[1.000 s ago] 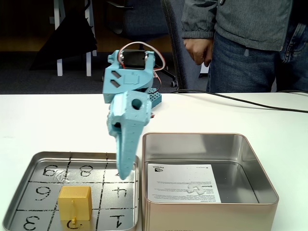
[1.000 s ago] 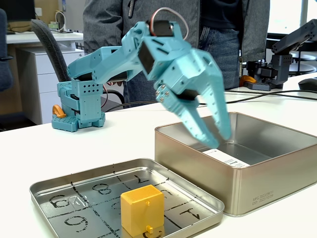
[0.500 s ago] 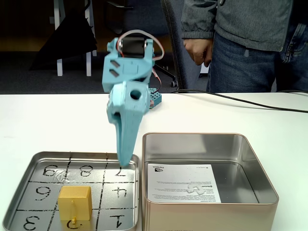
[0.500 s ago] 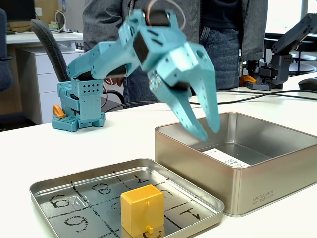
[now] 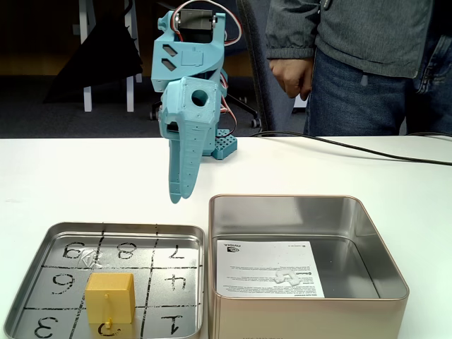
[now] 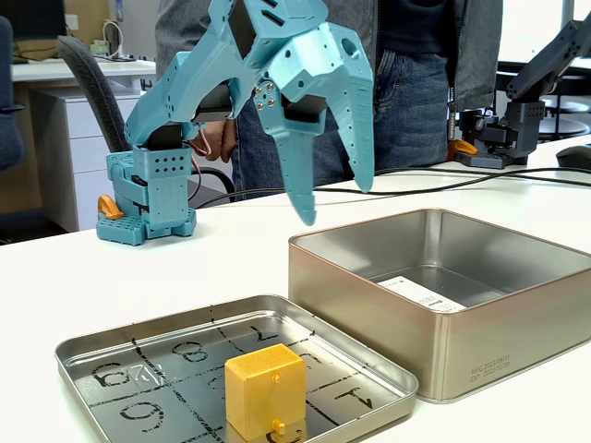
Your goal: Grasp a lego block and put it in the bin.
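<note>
Arms: we count one light-blue arm working on the white table, its base at the far side, plus a second, dark arm standing on the same table at the right edge of a fixed view.

Gripper: we see the gripper up in the air, fingers pointing down, above the table behind the two tins. In a fixed view it appears nearly side-on as two overlapping fingers, their tips above the bare table just beyond the tray's far rim.

Gripper state: we see the two fingers spread well apart, with nothing between them.

Lego block: we count one mustard-yellow lego block. It sits upright on the tray's floor, near the front edge, with a small peg on the face turned toward the cameras.

Tray: one shallow metal tray, with a hand-drawn black grid and numbers; we can read 9, 8, 7, 6, 3 and 1 among them.

Bin: one deep square silver bin, just beside the tray, at its right in both fixed views. We see one white printed sheet lying flat on its bottom.

Person: one person stands behind the table, in a grey jacket and jeans, one hand hanging at the side.

Cable: one black cable runs across the far part of the table.
</note>
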